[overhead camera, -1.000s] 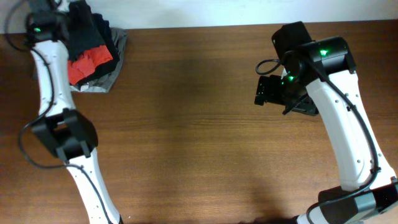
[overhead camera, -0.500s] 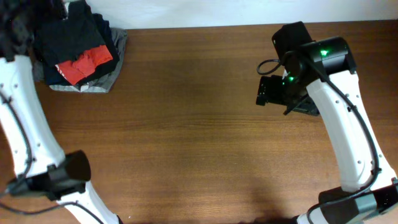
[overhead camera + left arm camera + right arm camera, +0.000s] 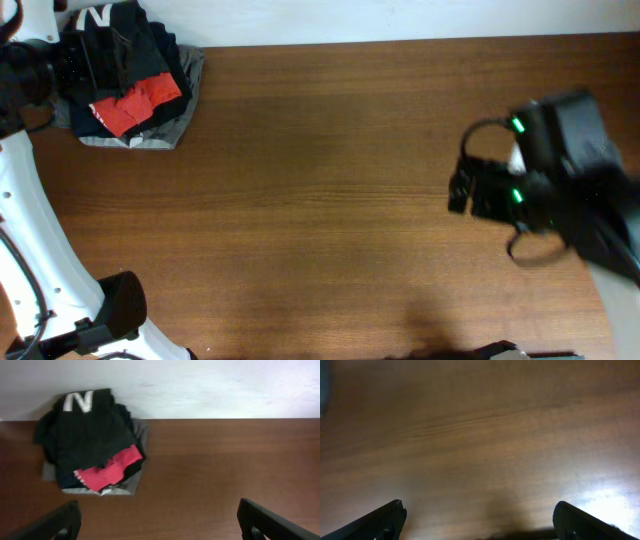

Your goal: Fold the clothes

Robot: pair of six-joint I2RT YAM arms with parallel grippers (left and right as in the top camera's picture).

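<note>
White capital letter "N", printed on the black garment [image 3: 87, 440], at its upper edge, slightly tilted

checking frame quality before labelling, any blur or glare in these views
Overhead: the right arm is smeared by motion blur, the clothes are sharp. Left wrist: clear and evenly lit. Right wrist: the table looks soft, with a glare patch at bottom right.

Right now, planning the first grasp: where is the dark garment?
Overhead, the dark garment tops the pile at the table's far left corner, draped over the red shirt and grey garment.
</note>
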